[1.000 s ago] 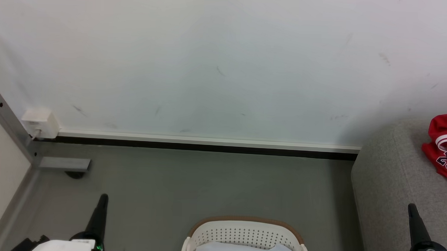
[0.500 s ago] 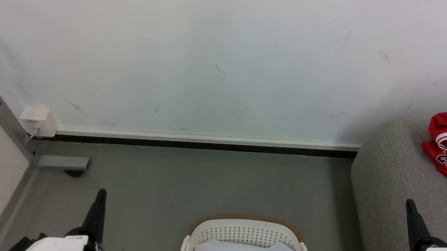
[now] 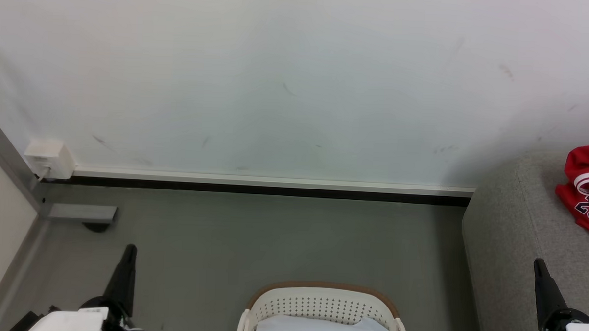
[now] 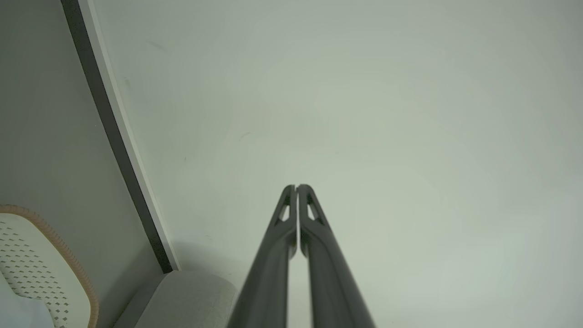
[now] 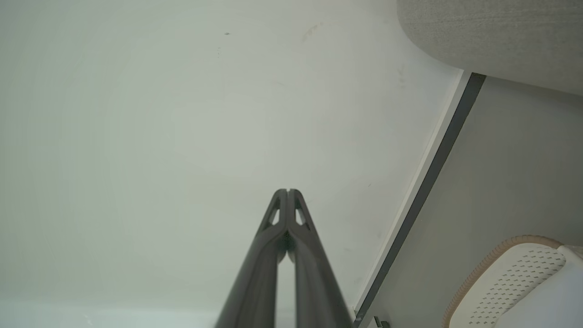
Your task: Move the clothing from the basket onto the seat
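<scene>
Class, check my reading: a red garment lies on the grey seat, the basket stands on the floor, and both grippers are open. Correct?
No: the left gripper and right gripper are shut, with their tips pressed together, as the two wrist views show. The rest is right.

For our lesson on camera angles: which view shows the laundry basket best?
The head view: the basket sits centred at the bottom edge, showing its holed far wall and brown rim. The left wrist view catches one corner at lower left, the right wrist view one at lower right.
</scene>
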Controlling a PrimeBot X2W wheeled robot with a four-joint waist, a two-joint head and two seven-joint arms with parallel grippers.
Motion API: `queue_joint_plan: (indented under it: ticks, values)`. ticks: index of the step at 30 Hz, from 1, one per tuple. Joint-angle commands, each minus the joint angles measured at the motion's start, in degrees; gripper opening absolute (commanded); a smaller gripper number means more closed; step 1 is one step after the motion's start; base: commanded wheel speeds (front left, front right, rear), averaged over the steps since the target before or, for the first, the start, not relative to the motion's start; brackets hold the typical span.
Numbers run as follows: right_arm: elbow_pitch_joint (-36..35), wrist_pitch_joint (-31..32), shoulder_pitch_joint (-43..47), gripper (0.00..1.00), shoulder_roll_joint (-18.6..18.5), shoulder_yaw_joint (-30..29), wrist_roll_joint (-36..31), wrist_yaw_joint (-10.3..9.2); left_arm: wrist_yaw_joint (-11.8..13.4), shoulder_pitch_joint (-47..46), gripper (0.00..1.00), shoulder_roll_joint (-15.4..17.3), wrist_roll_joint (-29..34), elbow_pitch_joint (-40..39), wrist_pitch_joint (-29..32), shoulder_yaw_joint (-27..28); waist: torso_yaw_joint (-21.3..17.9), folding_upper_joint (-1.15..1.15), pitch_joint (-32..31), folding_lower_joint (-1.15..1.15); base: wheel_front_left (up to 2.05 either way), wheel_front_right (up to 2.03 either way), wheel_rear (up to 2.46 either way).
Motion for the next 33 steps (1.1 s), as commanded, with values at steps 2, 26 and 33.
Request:
queue_joint_plan:
  ticks: [2, 26, 33]
  values:
    - [-0.3, 0.2, -0.8, 0.00, 0.0, -0.2, 0.1, -0.14, -0.2, -0.4, 0.00, 0.1, -0.7, -0.2, 0.2, 0.2, 0.0, 0.00, 0.0, 0.00, 0.00, 0.00, 0.00]
    - [-0.3, 0.2, -0.8, 0.00, 0.0, -0.2, 0.1, -0.14, -0.2, -0.4, 0.00, 0.1, -0.7, -0.2, 0.2, 0.2, 0.0, 0.00, 0.0, 0.00, 0.00, 0.00, 0.00]
    - [-0.3, 0.2, -0.8, 0.00, 0.0, -0.2, 0.1, -0.14, -0.2, -0.4, 0.00, 0.1, -0.8, -0.2, 0.2, 0.2, 0.0, 0.00, 0.0, 0.00, 0.00, 0.00, 0.00]
